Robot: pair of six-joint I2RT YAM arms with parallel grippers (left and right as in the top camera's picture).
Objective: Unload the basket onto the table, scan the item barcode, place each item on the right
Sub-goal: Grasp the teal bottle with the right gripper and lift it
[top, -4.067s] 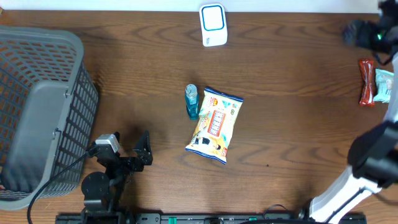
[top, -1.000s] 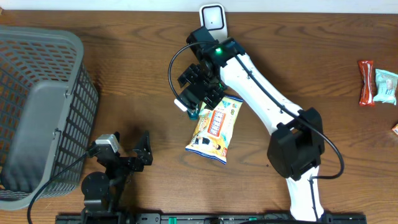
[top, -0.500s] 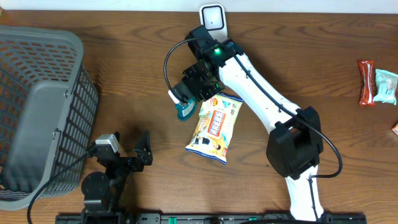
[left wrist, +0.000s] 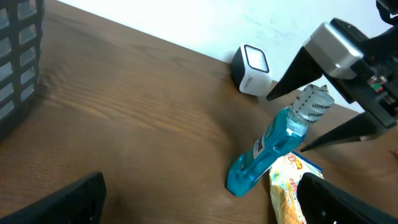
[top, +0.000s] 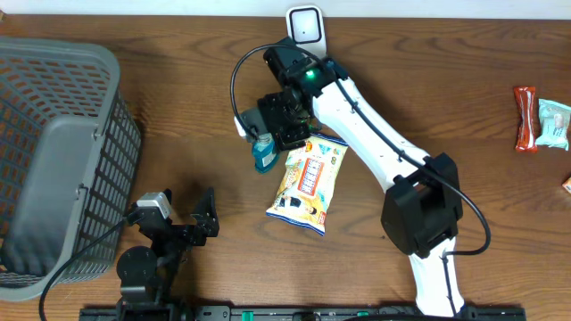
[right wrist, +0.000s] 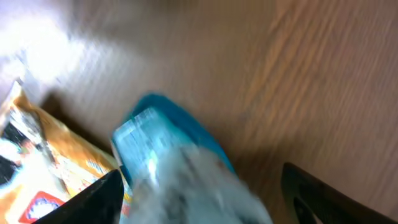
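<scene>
Scanning is undone: your right gripper [left wrist: 286,123] straddles the tilted blue plastic mouthwash bottle [left wrist: 266,150], grip uncertain; left gripper [top: 211,216] gapes; white scanner [top: 305,36] awaits.

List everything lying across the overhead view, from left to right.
Grey basket → left gripper → blue bottle → snack bag → red wrapped bar → teal packet

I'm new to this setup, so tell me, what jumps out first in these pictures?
The white right arm stretches to mid-table, its pincer straddling the cap of a tilted blue bottle whose base rests on the table. A yellow snack bag lies just beside it, and a big grey basket fills the left edge.
</scene>
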